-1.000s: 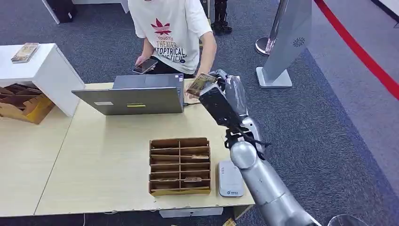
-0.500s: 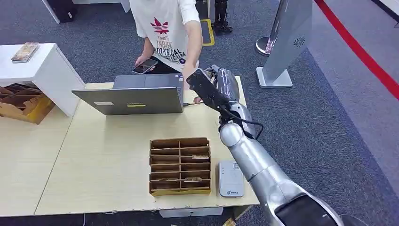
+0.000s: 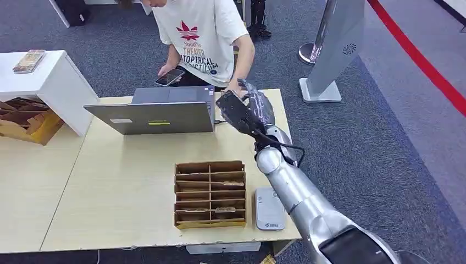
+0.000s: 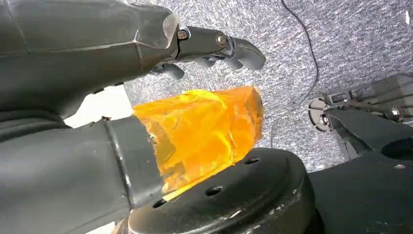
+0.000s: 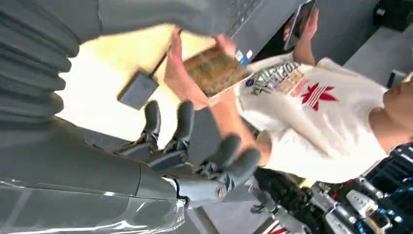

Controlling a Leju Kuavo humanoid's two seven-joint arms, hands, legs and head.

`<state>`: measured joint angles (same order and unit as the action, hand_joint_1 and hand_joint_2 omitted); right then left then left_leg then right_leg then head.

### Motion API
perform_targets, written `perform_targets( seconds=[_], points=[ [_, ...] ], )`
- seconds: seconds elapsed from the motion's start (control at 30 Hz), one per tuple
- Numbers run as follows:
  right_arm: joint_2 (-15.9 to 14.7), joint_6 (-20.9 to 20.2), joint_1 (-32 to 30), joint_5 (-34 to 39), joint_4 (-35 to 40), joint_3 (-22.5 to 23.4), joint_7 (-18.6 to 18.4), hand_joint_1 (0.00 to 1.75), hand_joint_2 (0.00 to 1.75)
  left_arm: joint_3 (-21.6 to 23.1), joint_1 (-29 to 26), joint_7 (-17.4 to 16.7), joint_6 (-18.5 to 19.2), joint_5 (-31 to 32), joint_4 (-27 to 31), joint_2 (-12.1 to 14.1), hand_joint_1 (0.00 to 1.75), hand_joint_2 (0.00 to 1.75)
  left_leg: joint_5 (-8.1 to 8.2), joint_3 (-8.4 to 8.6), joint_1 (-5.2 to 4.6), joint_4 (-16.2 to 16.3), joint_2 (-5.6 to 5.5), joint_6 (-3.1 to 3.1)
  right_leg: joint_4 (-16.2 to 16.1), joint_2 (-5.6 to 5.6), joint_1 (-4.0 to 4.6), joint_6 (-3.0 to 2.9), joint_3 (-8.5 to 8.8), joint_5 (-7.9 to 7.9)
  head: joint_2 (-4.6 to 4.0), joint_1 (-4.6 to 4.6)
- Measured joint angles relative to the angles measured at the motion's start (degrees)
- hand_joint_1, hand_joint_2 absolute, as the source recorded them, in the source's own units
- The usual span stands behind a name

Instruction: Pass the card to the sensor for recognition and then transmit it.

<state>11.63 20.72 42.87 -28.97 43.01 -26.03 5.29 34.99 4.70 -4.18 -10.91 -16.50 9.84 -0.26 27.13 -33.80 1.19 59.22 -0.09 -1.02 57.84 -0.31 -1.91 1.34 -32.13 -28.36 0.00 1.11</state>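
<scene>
Card (image 5: 214, 70) in person's hand (image 5: 182, 80); right hand (image 5: 195, 161) empty, fingers apart; shirt (image 3: 200, 33) reads "THEATER".

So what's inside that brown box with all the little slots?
The brown box has rows of slots, and a few hold what look like flat cards. The slot walls hide how many lie deeper inside.

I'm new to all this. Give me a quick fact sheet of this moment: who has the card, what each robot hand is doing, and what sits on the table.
Card: in the person's hand
Right hand: open, fingers spread, beside the card
Left hand: hanging over the carpet, holding nothing
Table: laptop, wooden divider tray, white card reader
</scene>
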Motion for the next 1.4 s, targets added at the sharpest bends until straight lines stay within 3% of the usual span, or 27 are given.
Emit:
perform_targets(
  seconds=[0.13, 0.4, 0.63, 0.73, 0.8, 0.9, 1.4],
  points=[
    [0.2, -1.3, -3.8, 2.6, 4.9, 0.1, 1.0, 0.00, 1.75, 0.0, -0.5, 0.7, -0.4, -0.9, 0.0, -0.1, 0.00, 0.00, 0.00, 0.00, 0.00, 0.0, -0.01, 0.00, 0.0, -0.01, 0.00, 0.00, -0.01, -0.01, 0.00, 0.00],
    [-0.5, -4.0, -16.8, 9.6, 22.3, -1.8, 3.6, 0.00, 1.75, -1.0, -2.1, 3.1, -1.4, -4.1, 0.0, -0.4, 0.00, 0.00, 0.04, -0.02, 0.00, 0.0, 0.00, -0.01, 0.0, -0.01, 0.00, 0.04, -0.05, -0.05, 0.00, 0.00],
    [-0.5, -4.0, -17.3, 9.7, 22.6, -1.9, 3.6, 0.00, 1.75, -1.1, -2.2, 3.1, -1.4, -4.3, 0.0, -0.4, 0.00, 0.00, 0.04, -0.02, 0.00, 0.0, 0.00, -0.01, 0.0, -0.01, 0.00, 0.04, -0.05, -0.05, 0.00, 0.00],
    [-2.7, -3.8, -25.0, 11.9, 32.0, -3.7, 4.2, 0.00, 1.75, -2.5, -3.1, 3.5, -1.9, -6.1, 0.0, -0.7, 0.00, 0.00, 0.06, -0.04, 0.00, 0.0, 0.01, -0.02, 0.0, 0.00, 0.00, 0.05, -0.05, -0.05, 0.00, 0.00],
    [-5.6, -3.1, -31.4, 10.1, 39.0, -4.8, 4.4, 0.00, 1.75, -4.1, -3.7, 3.9, -2.3, -7.3, 0.0, -0.9, 0.00, 0.00, 0.06, -0.04, 0.00, 0.0, 0.01, -0.01, 0.0, 0.00, 0.00, 0.05, -0.05, -0.05, 0.00, 0.00],
    [-7.2, -2.7, -33.5, 7.5, 41.5, -5.2, 4.4, 0.00, 1.75, -4.9, -3.8, 4.0, -2.3, -7.7, 0.0, -1.1, 0.00, 0.00, 0.05, -0.04, 0.00, 0.0, 0.01, -0.01, 0.0, 0.00, 0.00, 0.05, -0.05, -0.05, 0.00, 0.00],
    [-10.8, -1.9, -36.1, -5.0, 45.6, -8.5, 2.2, 0.00, 1.75, -5.7, -3.9, 4.3, -2.3, -7.9, 0.0, -1.3, 0.00, 0.00, 0.05, -0.04, 0.00, 0.0, 0.01, -0.02, 0.0, 0.00, 0.00, 0.05, -0.04, -0.05, 0.00, 0.00]
  ],
)
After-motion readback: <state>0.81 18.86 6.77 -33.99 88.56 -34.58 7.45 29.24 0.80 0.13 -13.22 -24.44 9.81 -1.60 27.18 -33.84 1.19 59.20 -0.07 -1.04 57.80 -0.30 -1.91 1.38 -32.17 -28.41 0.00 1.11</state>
